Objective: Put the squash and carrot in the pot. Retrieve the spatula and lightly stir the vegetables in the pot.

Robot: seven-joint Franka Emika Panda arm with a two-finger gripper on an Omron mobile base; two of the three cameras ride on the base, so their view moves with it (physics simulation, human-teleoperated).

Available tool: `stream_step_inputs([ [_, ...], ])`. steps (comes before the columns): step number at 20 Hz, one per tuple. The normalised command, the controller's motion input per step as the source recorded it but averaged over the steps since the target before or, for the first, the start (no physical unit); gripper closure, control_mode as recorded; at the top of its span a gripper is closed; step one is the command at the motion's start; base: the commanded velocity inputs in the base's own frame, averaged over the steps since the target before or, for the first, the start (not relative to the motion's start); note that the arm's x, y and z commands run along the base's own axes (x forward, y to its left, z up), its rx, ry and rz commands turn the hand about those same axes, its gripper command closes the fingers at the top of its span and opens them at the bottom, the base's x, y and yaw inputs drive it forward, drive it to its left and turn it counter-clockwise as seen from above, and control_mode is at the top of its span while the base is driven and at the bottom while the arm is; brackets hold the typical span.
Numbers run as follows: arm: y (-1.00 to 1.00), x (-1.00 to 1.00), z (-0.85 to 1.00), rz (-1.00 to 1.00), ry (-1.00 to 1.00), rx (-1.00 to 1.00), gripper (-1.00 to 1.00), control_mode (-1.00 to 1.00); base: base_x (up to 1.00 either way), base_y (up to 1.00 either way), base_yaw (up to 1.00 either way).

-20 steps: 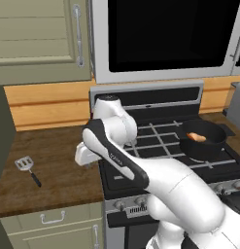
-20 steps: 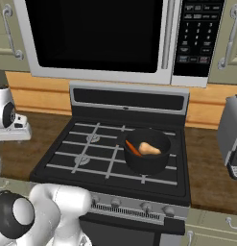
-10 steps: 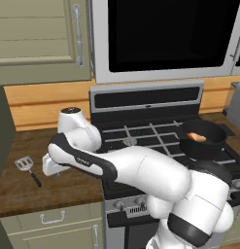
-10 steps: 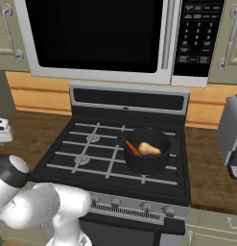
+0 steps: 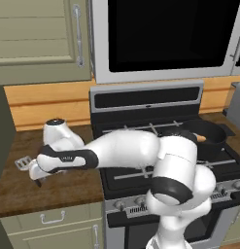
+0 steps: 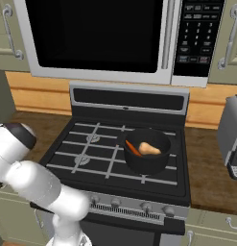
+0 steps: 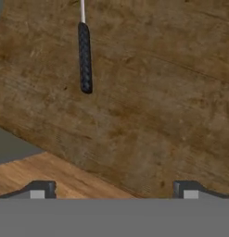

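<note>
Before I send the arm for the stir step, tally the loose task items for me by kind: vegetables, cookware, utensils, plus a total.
Vegetables: 2, the squash and the carrot, both in the pot
Cookware: 1, the pot on the stove
Utensils: 1, the spatula on the wooden counter
Total: 4

- The arm [image 5: 141, 151] is glossy white all over, built of fat rounded segments that swell like smooth shells.
- Dark, near-black bands ring the joints: one wide collar low on the body, another on the segment out by the wrist.
- That wrist band carries a small pale marking (too tiny to read).
- A black cap tops the rounded end joint.
- The gripper [image 7: 113, 190] shows two small dark finger tips [image 7: 41, 189], each with a lighter grey square pad on its face.
</note>
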Motion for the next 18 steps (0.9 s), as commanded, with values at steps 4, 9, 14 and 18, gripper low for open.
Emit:
stream_step_inputs([
  [4, 0.54, 0.14, -0.41, -0.08, 0.00, -0.02, -1.00, -1.00, 0.00, 0.00, 0.00],
  [9, 0.30, 0.29, -0.20, -0.13, 0.00, -0.04, -1.00, -1.00, 0.00, 0.00, 0.00],
  [14, 0.30, 0.32, -0.04, -0.12, 0.00, -0.07, -1.00, -1.00, 0.00, 0.00, 0.00],
  [18, 0.30, 0.36, -0.08, -0.05, 0.00, -0.04, -1.00, -1.00, 0.00, 0.00, 0.00],
])
